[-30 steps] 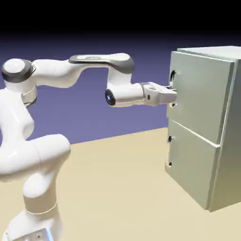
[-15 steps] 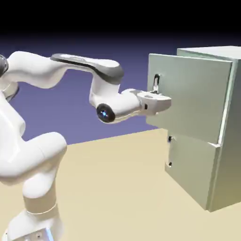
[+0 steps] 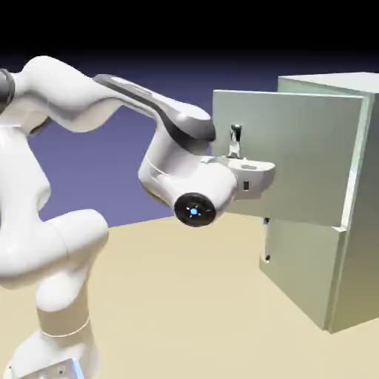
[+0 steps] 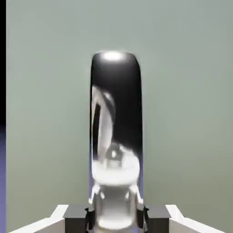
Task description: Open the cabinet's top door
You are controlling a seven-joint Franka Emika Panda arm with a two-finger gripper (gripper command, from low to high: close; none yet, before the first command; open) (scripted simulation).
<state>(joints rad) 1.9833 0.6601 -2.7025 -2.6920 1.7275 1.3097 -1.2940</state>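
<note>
Now, gripper: white two-finger gripper (image 3: 237,152) clamped tight on slim shiny bar handle (image 4: 116,136)
door: pale grey-green flat top door (image 3: 296,163) swung partly out from tall grey-green box cabinet (image 3: 363,222)

The top door (image 3: 296,159) stood swung open from the cabinet (image 3: 363,207), the claw (image 3: 235,148) clamped on its handle (image 3: 235,137) at nine o'clock.

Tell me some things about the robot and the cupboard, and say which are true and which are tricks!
1. The top door is swung open. True.
2. The gripper is shut on the handle. True.
3. The bottom door is wide open. False: it is closed.
4. The handle is bright red. False: it is shiny dark metal.
5. The cabinet stands on the sandy table. True.
</note>
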